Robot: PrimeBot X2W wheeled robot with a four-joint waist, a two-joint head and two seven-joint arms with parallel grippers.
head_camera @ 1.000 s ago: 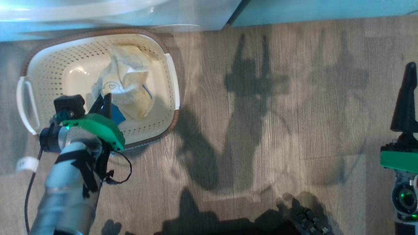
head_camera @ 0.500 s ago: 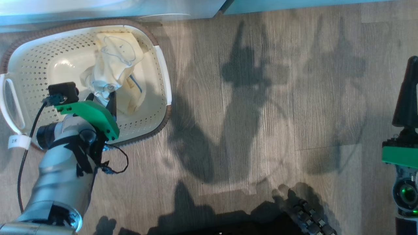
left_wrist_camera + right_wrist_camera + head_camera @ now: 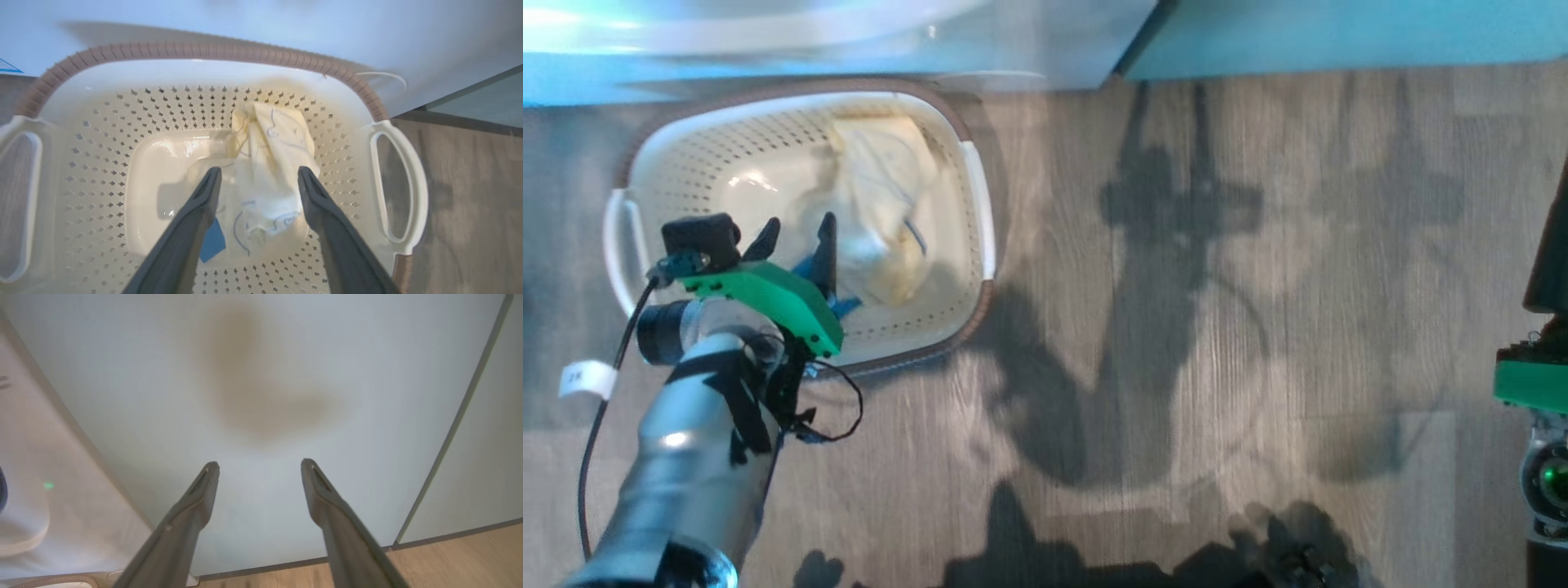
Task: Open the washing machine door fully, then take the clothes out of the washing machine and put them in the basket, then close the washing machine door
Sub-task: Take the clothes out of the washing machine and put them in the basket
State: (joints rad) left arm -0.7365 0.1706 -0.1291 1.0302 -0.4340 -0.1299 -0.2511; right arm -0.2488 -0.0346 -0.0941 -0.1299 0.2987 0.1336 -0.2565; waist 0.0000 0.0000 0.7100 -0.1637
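**Operator:** Left fingers (image 3: 192,228) are spread wide over the basket (image 3: 204,51) and grip nothing. The clothes (image 3: 269,171) lie in the gap below them, crumpled on the basket's bottom toward its right side. I can't tell whether the tips brush the cloth.

**Spotter:** And your other arm?

**Operator:** Right fingers (image 3: 192,510) are open too, and empty. They point at a pale cabinet panel (image 3: 286,396), well apart from the basket.

**Spotter:** How would that bundle handle if you had to pick it up?

**Operator:** I'd judge it light, soft and limp, so it would drape and stretch rather than lift as one piece. I'd pinch the raised fold at the middle, where the cloth is doubled. I'd avoid the thin edge by the blue patch (image 3: 212,241), which could slip out.

**Spotter:** Where does the basket sit?

**Operator:** On the wooden floor (image 3: 1176,327), right up against the white front of the washing machine (image 3: 849,41). I can't tell from here whether more is left in the drum.
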